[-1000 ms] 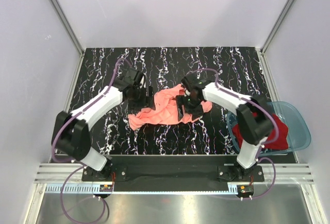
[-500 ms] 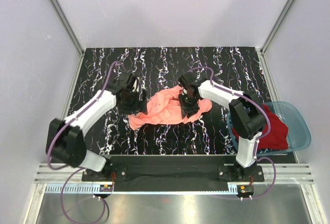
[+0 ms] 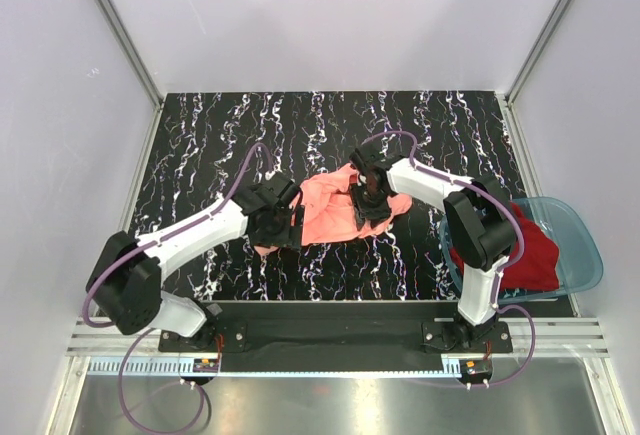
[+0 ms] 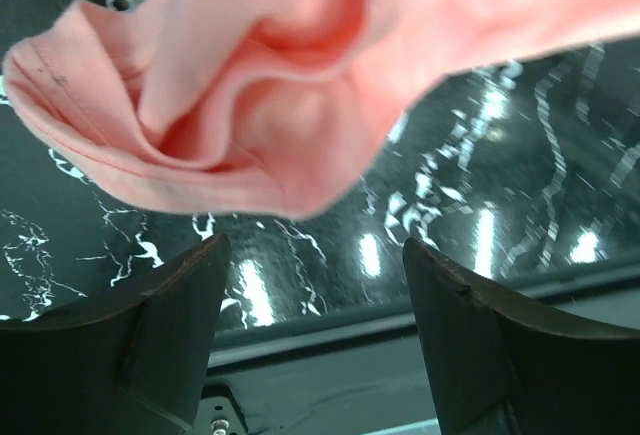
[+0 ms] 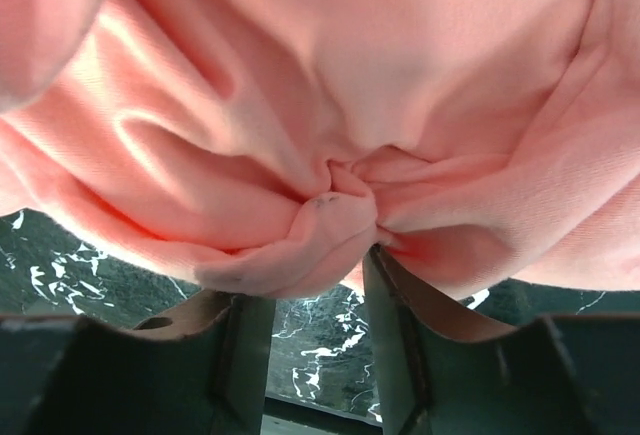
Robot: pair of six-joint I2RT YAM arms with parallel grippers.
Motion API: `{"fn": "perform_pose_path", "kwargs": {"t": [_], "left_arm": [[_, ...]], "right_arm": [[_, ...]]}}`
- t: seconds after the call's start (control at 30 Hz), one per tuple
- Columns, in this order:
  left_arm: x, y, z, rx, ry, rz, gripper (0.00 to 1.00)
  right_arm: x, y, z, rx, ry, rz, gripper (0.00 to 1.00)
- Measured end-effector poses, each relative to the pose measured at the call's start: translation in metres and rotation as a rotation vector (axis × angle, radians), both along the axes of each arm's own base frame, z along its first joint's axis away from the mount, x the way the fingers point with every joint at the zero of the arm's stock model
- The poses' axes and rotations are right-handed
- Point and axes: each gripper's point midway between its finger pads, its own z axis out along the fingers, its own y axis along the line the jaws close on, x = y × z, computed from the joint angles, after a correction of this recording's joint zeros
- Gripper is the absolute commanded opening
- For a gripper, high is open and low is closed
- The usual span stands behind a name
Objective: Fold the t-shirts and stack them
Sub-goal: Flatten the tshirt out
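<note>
The salmon-pink t-shirt (image 3: 325,213) lies crumpled mid-table. In the left wrist view its hemmed edge (image 4: 200,170) hangs just beyond my fingertips. My left gripper (image 3: 285,227) sits at the shirt's near-left corner and stands open (image 4: 315,255), with only table between its fingers. My right gripper (image 3: 368,205) is on the shirt's right side. Its jaws have closed in on a puckered fold of the salmon cloth (image 5: 330,220). The dark red t-shirt (image 3: 530,255) lies bunched in the blue basin (image 3: 585,245) at the right.
The black marble-patterned tabletop (image 3: 200,145) is walled by white panels on three sides. A black rail (image 3: 320,330) carrying both arm bases runs along the near edge. The basin overhangs the table's right edge next to the right arm.
My left gripper has swung nearer, from the shirt's far-left side to its near-left corner. My right gripper has narrowed onto a fold, and the shirt has bunched tighter.
</note>
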Motion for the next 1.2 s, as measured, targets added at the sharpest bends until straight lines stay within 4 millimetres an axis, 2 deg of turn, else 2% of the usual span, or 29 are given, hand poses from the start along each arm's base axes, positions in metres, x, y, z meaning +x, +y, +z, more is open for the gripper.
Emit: {"fn": "perform_pose_path", "kwargs": {"t": [0.1,0.27,0.37,0.4,0.43,0.47,0.5,0.57,0.6,0.63,0.67,0.73,0.8,0.83,0.9,1.0,1.07,1.1,1.13,1.2], "left_arm": [[0.005,0.004,-0.008,0.039,-0.004,0.031,0.8],[0.015,0.009,-0.018,0.091,-0.023,0.075,0.79],[0.018,0.012,-0.03,0.126,-0.007,0.096,0.64],[0.019,0.013,-0.033,0.136,-0.001,0.1,0.51],[0.019,0.013,-0.036,0.141,0.003,0.104,0.42],[0.02,0.014,-0.038,0.149,0.004,0.107,0.36],[0.022,0.015,-0.04,0.155,0.002,0.107,0.21],[0.025,0.016,-0.04,0.161,-0.01,0.111,0.04],[0.027,0.017,-0.039,0.164,-0.02,0.11,0.0],[0.029,0.019,-0.037,0.171,-0.03,0.108,0.0],[0.031,0.021,-0.034,0.178,-0.041,0.106,0.0],[0.035,0.023,-0.021,0.186,-0.065,0.103,0.0],[0.042,0.023,0.004,0.171,-0.111,0.105,0.0],[0.048,0.02,0.026,0.14,-0.156,0.103,0.0],[0.059,0.014,0.084,0.039,-0.283,0.108,0.0],[0.061,0.015,0.179,-0.135,-0.506,0.119,0.0],[0.052,0.028,0.238,-0.232,-0.655,0.133,0.0],[0.049,0.031,0.25,-0.249,-0.686,0.138,0.0],[0.044,0.047,0.28,-0.277,-0.77,0.165,0.0],[0.046,0.065,0.307,-0.282,-0.849,0.209,0.0]], "right_arm": [[-0.002,-0.002,-0.004,0.0,0.003,-0.004,0.5],[-0.003,-0.002,-0.007,0.002,0.006,-0.01,0.47],[-0.003,-0.002,-0.008,0.006,0.007,-0.016,0.43],[-0.003,-0.001,-0.009,0.01,0.008,-0.018,0.43],[-0.003,-0.001,-0.009,0.011,0.008,-0.021,0.42],[-0.003,-0.001,-0.009,0.013,0.008,-0.023,0.35],[-0.003,0.0,-0.009,0.014,0.007,-0.024,0.33],[-0.002,0.0,-0.009,0.017,0.006,-0.03,0.24],[-0.002,0.001,-0.009,0.017,0.006,-0.033,0.1],[-0.002,0.001,-0.009,0.017,0.006,-0.032,0.04],[-0.002,0.0,-0.009,0.015,0.006,-0.037,0.0],[-0.002,-0.002,-0.008,0.005,0.004,-0.041,0.0],[-0.002,-0.009,-0.001,-0.029,-0.007,-0.049,0.0],[-0.002,-0.013,0.008,-0.044,-0.02,-0.054,0.0],[0.0,-0.022,0.035,-0.065,-0.072,-0.065,0.0],[0.011,-0.028,0.112,-0.012,-0.25,-0.088,0.0],[0.017,-0.03,0.183,0.083,-0.43,-0.106,0.0],[0.017,-0.032,0.211,0.121,-0.503,-0.115,0.0],[0.016,-0.035,0.239,0.161,-0.578,-0.122,0.0],[0.019,-0.043,0.285,0.21,-0.708,-0.143,0.0]]}}
